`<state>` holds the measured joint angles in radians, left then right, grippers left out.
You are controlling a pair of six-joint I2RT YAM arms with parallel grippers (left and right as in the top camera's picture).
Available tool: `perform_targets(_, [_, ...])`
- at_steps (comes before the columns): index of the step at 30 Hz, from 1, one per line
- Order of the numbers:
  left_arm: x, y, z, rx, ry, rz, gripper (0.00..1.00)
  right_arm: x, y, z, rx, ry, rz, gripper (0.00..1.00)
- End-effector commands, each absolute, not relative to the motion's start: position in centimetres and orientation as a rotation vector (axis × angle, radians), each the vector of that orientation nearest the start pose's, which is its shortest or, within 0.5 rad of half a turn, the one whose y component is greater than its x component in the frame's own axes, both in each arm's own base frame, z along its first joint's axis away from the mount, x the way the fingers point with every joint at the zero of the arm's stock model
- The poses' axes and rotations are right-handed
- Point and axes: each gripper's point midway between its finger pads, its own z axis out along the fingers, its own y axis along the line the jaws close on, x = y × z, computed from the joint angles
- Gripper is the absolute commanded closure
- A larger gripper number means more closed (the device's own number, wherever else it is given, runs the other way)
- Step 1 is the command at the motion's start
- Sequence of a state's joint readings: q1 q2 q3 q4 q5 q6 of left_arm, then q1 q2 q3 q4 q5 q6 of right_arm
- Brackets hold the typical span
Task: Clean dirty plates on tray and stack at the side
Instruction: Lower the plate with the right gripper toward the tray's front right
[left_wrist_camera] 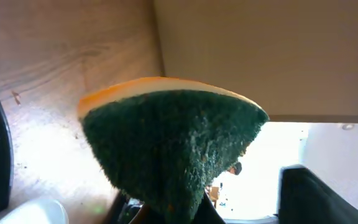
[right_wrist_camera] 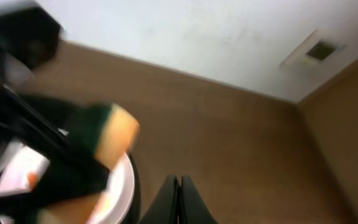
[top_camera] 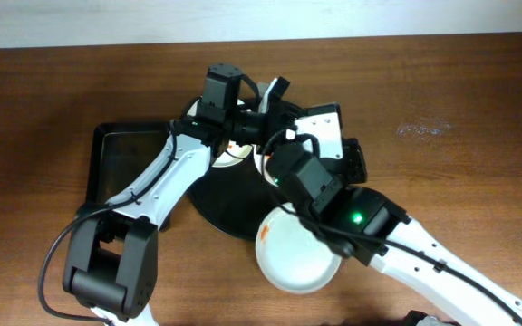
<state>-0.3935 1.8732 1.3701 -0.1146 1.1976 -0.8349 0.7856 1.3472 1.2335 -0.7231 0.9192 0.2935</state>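
My left gripper [left_wrist_camera: 174,214] is shut on a sponge [left_wrist_camera: 166,140] with a green scouring face and a yellow back. The sponge fills the middle of the left wrist view. In the right wrist view it [right_wrist_camera: 107,134] hangs, blurred, over a white plate [right_wrist_camera: 122,186] at the left. My right gripper [right_wrist_camera: 179,200] is shut with nothing between its fingers, just right of that plate. From overhead, both arms meet above the round black tray [top_camera: 227,206]. A plate [top_camera: 299,258] with an orange smear on its left rim overlaps the tray's lower right edge. Another plate [top_camera: 228,160] peeks out under the left arm.
A smaller rectangular black tray [top_camera: 127,158] lies left of the round one. The right arm [top_camera: 379,231] crosses the lower right plate. Brown wooden table [top_camera: 460,118] extends to the right and to the far left.
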Motion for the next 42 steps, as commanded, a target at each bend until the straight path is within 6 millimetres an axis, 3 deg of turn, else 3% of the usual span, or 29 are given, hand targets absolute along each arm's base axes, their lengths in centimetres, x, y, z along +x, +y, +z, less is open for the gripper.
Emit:
perform_targets(1, [36.1,-31.2,22.8,0.362,2.335,-1.907,1.00,33.0,12.8,24.4,0.004,2.257,-0.221,0.85])
perform_targets(3, [35.9,-30.4,21.8,0.373,2.362,-1.872,1.00,32.2,12.6,21.6,0.004,2.453,-0.009,0.29])
perform_targets(4, [35.9,-30.0,20.9,0.350,2.398,-1.834,1.00,31.6,12.4,20.6,0.019,2.534,0.079,0.09])
perform_targets(5, [35.9,-29.6,20.1,0.332,2.429,-1.790,1.00,30.8,12.0,19.9,0.038,2.601,0.136,0.01])
perform_targets(8, [35.7,-28.6,17.7,0.330,2.516,-1.644,1.00,27.5,10.2,18.0,0.069,2.813,0.289,0.01])
perform_targets(11, [35.4,-27.8,16.0,0.334,2.587,-1.521,1.00,24.5,11.0,17.2,-0.064,2.929,0.561,0.00])
perform_targets(12, [35.3,-27.6,15.7,0.343,2.595,-1.501,1.00,23.8,10.9,16.5,-0.071,2.958,0.579,0.01])
perform_targets(14, [34.8,-27.2,15.1,0.368,2.622,-1.470,1.00,22.3,10.9,14.2,-0.042,3.024,0.619,0.04])
perform_targets(17, [33.9,-26.3,13.9,0.400,2.687,-1.384,1.00,19.8,12.4,9.8,-0.027,3.073,0.812,0.09])
perform_targets(19, [33.6,-25.3,12.7,0.408,2.746,-1.267,1.00,18.9,12.6,7.2,-0.024,3.074,0.851,0.18])
perform_targets(23, [32.8,-24.8,11.7,0.469,2.788,-1.180,1.00,18.8,12.6,4.4,-0.024,3.034,0.851,0.19])
perform_targets(27, [31.7,-22.8,10.0,0.474,2.909,-1.006,1.00,18.4,12.5,2.2,-0.007,3.003,0.854,0.20])
perform_targets(29, [29.7,-21.8,9.1,0.498,3.016,-0.910,1.00,17.7,12.5,1.0,0.012,3.001,0.865,0.21])
perform_targets(31, [28.3,-20.3,8.1,0.515,3.119,-0.725,1.00,18.0,12.5,1.0,0.024,2.987,0.867,0.22])
perform_targets(33, [26.9,-20.3,8.0,0.548,3.170,-0.687,1.00,18.1,12.6,1.0,0.022,2.982,0.868,0.28])
perform_targets(35, [26.7,-20.8,8.0,0.578,3.161,-0.686,1.00,18.2,12.6,1.0,0.026,2.981,0.869,0.36])
perform_targets(40, [25.9,-20.8,7.7,0.609,3.187,-0.638,0.99,18.1,12.4,0.2,0.137,2.984,0.866,0.38])
perform_targets(42, [26.3,-20.5,7.5,0.606,3.180,-0.590,0.99,18.2,12.5,0.2,0.134,2.977,0.867,0.48])
